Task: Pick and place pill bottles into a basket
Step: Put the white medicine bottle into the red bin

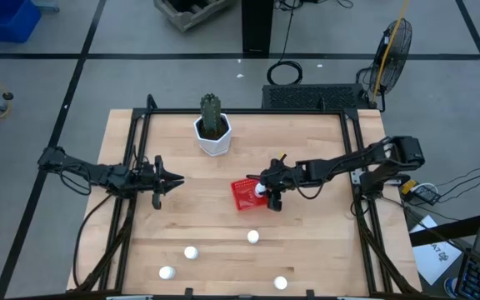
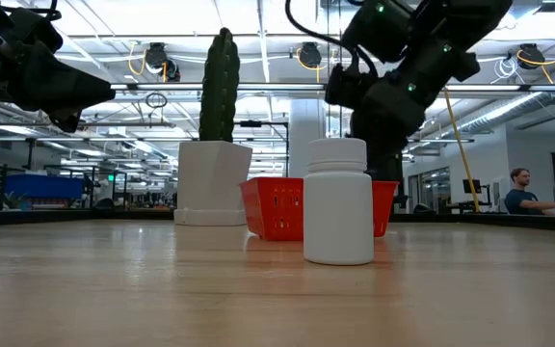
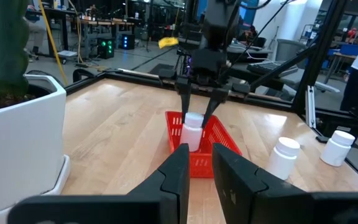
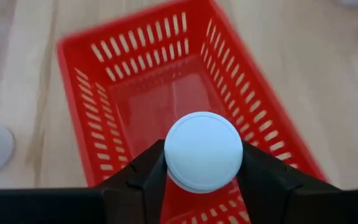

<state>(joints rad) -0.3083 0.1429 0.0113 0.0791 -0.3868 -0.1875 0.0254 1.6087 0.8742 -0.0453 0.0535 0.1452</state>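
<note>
The red mesh basket (image 1: 242, 195) stands mid-table; it also shows in the right wrist view (image 4: 135, 87) and the left wrist view (image 3: 219, 140). My right gripper (image 1: 265, 192) is above it, shut on a white pill bottle (image 3: 192, 132). Several more white bottles stand upright on the table nearer the front edge: (image 1: 253, 237), (image 1: 191, 252), (image 1: 167, 272). One of them stands close in the low view (image 2: 338, 200). My left gripper (image 1: 172, 178) waits slightly open and empty, left of the basket. My right gripper pinches the bottle's upper part, by the round cap (image 4: 202, 151), between its two fingers (image 4: 146, 177), one on each side. The fingers come from above, pointing down. The bottle hangs upright, its lower end (image 3: 191, 144) between the basket's walls; whether it touches the floor I cannot tell.
A white faceted pot with a green cactus (image 1: 213, 133) stands behind the basket, toward the far edge. Black frame rails (image 1: 137, 133) run along the table's sides. A person sits beyond the table (image 2: 520, 190).
</note>
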